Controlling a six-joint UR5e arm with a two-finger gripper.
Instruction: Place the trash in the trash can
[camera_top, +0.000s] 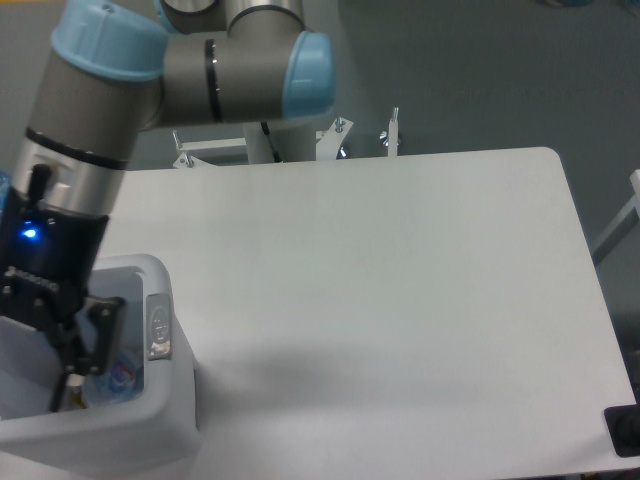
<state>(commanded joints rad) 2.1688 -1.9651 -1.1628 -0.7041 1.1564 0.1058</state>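
The trash can (120, 425) is a white bin with a thick rim and a grey oval latch (158, 325), standing at the table's front left corner. My gripper (78, 365) reaches down inside it, its dark fingers (103, 335) standing apart with nothing between them. A blue-tinted clear piece, the crushed bottle (122, 375), lies inside the bin just right of the fingers, mostly hidden by the rim and the gripper. The paper wad cannot be made out.
The white table (400, 300) stretches to the right of the bin, with a rounded far right corner. Metal brackets (390, 130) stand behind its back edge. The arm's base stands at the back. A dark object (625, 430) sits at the table's front right edge.
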